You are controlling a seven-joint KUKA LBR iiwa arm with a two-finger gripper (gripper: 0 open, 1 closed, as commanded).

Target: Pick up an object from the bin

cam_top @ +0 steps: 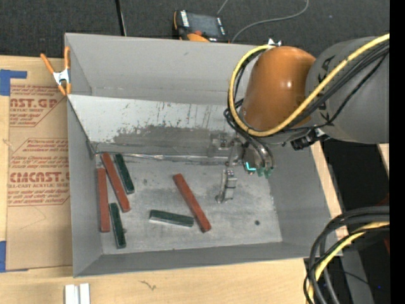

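My gripper hangs low over the bin floor, right of centre, under the arm's orange cover. A long red stick lies diagonally on the floor just to the left of it, apart from it. A short dark green stick lies flat further left, near the red stick's lower end. I see nothing held by the gripper.
Along the bin's left side lie two more red sticks and two dark green sticks. The arm reaches in over the right wall. Bare floor lies below and to the right of the gripper.
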